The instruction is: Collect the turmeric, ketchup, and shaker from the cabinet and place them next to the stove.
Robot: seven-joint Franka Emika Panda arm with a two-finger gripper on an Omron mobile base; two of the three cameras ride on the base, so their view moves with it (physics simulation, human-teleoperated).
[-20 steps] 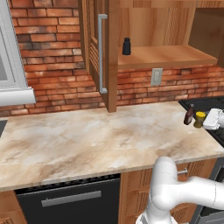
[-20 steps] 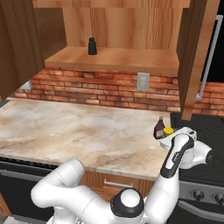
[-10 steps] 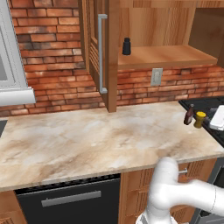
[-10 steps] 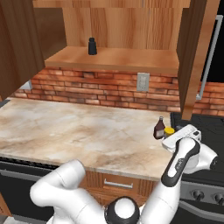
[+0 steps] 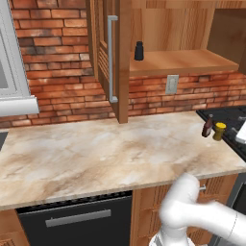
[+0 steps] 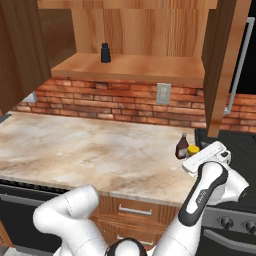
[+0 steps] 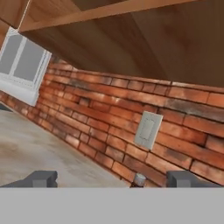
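So the ketchup and the turmeric are already down on the counter, touching or nearly so, by the stove's left edge, toward its far corner. That leaves the shaker, which stands upright and alone on the shelf of the cabinet, toward its left end, with the slatted door swung open beside it.

The gripper sits low, just to the right and in front of the two placed bottles, at the counter's right end by the stove edge. Its jaws are spread wide with nothing between them; in the hand view the two dark tips stand far apart, and what looks like the cap of the ketchup peeks up between them, though that bit is tiny so it's a guess. The camera looks past it at the brick wall and the outlet.

The relation that matters for the next move: the shaker is up and to the left of the gripper, and farther back toward the wall, well apart from it. Its long axis is vertical, so a level side-on approach with the fingers either side of the body seems the natural grab. The arm probably needs to rise clear of the two bottles first, since they stand just ahead of the fingers and a sideways swing could clip them.
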